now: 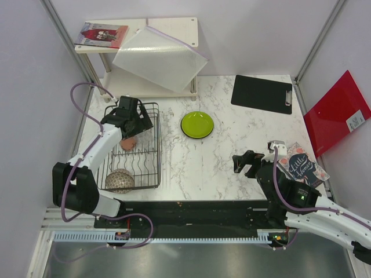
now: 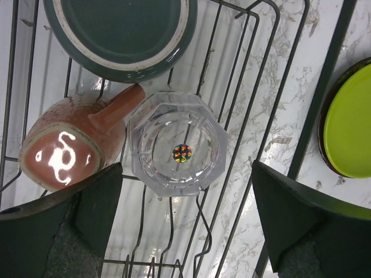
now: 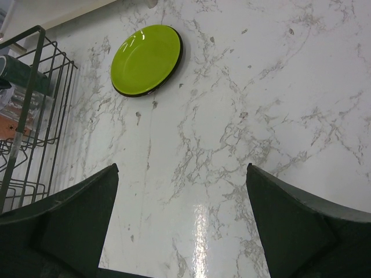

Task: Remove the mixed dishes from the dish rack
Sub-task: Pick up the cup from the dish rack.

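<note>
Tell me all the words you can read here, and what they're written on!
"Little Women": on the cover of the patterned book at the table's right edge.
Red booklet on the white shelf: there is print, but it is too small to read.
White label on the red folder: too small to read.
Nothing else shows writing.

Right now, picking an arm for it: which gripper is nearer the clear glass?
Left. The left gripper hovers open directly over the clear glass in the dish rack; the right gripper is far across the table.
</note>
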Controlling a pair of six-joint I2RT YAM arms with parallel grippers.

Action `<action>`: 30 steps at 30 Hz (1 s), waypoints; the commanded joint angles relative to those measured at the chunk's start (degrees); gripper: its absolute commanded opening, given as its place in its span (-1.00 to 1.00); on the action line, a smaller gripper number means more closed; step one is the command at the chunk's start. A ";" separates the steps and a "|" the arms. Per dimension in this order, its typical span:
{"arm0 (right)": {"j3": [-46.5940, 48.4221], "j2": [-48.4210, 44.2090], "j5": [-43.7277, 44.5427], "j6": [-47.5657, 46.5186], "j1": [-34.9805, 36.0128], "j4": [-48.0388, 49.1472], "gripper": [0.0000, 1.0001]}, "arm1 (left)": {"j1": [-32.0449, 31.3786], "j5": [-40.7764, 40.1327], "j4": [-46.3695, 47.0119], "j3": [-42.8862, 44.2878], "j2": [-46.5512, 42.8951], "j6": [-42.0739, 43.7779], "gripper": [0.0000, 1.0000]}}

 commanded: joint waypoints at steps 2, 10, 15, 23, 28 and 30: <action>0.35 0.06 0.05 -0.78 0.18 2.00 0.96 | 0.66 0.98 3.10 1.49 3.20 -1.07 0.95; -0.44 -1.17 0.31 -0.26 0.18 1.65 0.96 | 0.75 3.44 4.95 1.49 6.55 -1.51 0.86; -0.53 -0.56 0.32 0.01 0.18 1.56 0.96 | 0.75 4.94 6.36 0.44 5.32 -0.54 0.46; -0.53 0.32 0.14 0.10 0.18 1.91 0.96 | 0.84 5.03 5.92 -0.80 0.32 1.48 -0.15; -0.36 0.85 -0.30 0.10 0.18 2.44 0.96 | 0.67 4.68 2.59 0.25 -5.22 2.45 -0.38; -0.18 1.29 -0.56 0.10 0.09 2.70 0.96 | 0.75 4.15 1.79 0.61 -8.38 2.71 -0.44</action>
